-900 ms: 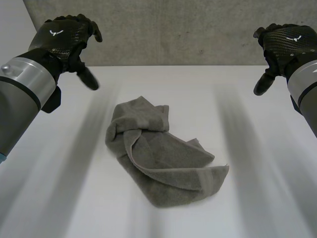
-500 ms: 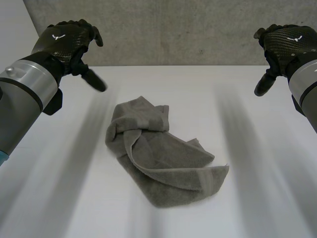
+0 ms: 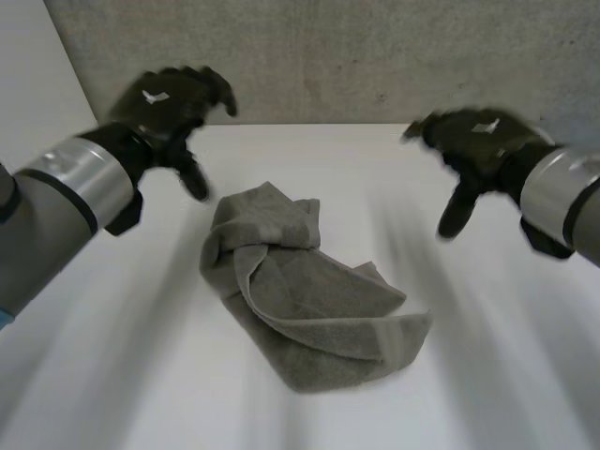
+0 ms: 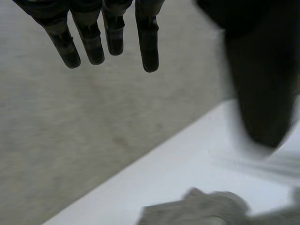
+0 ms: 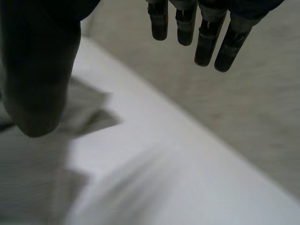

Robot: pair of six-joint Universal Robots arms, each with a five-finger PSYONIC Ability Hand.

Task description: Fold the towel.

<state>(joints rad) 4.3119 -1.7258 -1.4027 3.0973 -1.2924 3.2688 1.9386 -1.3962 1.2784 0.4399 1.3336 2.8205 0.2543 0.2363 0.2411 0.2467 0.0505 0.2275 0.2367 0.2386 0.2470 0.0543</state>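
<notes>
Midway across the table (image 3: 84, 375) the towel (image 3: 309, 300) lies crumpled; our left hand (image 3: 169, 103) and right hand (image 3: 473, 141) hover nearer the far edge, both spread wide and empty. We should find the towel's corners first.

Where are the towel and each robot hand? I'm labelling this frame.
towel (image 3: 309, 300), head view, on its crumpled middle.
left robot hand (image 3: 169, 100), head view, on its back.
right robot hand (image 3: 476, 138), head view, on its back.

- Soft, even light falls on the matte white table (image 3: 309, 150), which reads bright.
- The crumpled grey terry towel (image 3: 309, 309) holds darker shade in its folds and a faint shadow under its near edge.
- The grey speckled wall (image 3: 328, 56) behind looks dimmer.
</notes>
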